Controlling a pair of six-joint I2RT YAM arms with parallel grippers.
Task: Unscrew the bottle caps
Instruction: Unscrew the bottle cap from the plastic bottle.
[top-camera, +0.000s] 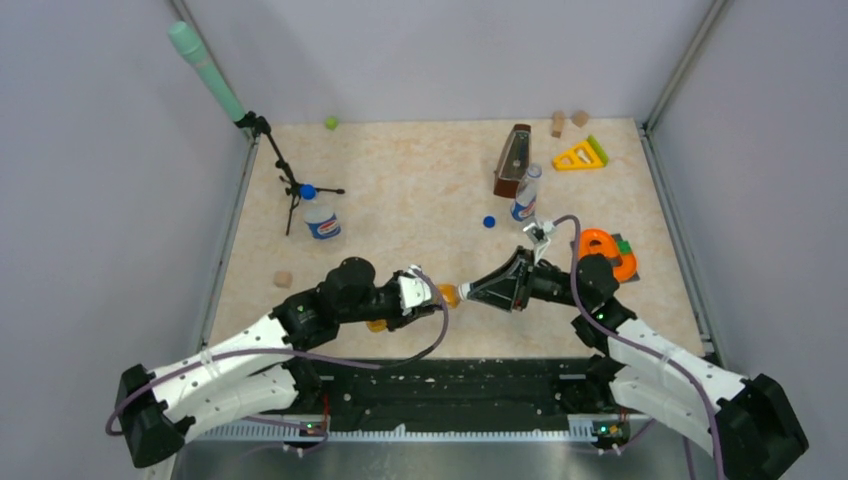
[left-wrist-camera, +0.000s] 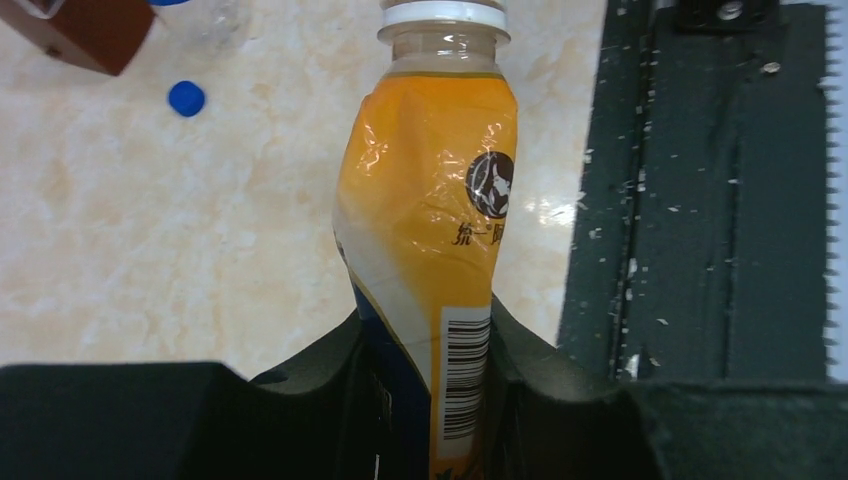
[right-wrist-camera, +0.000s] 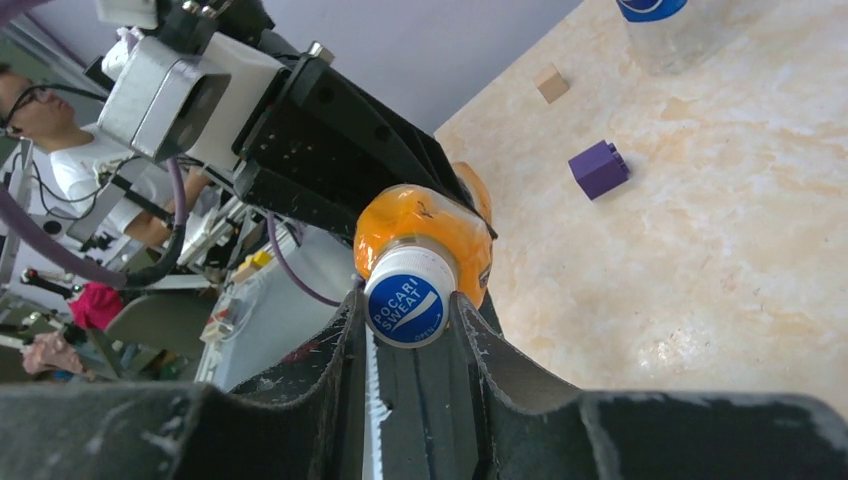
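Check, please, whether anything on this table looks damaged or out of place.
Yes: the orange bottle, gripped in the left tool, is dented and its label crumpled. A loose blue cap lies on the table, off any bottle.

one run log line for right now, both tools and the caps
left tool: shut on orange bottle | right tool: shut on white-blue cap | loose blue cap: on table
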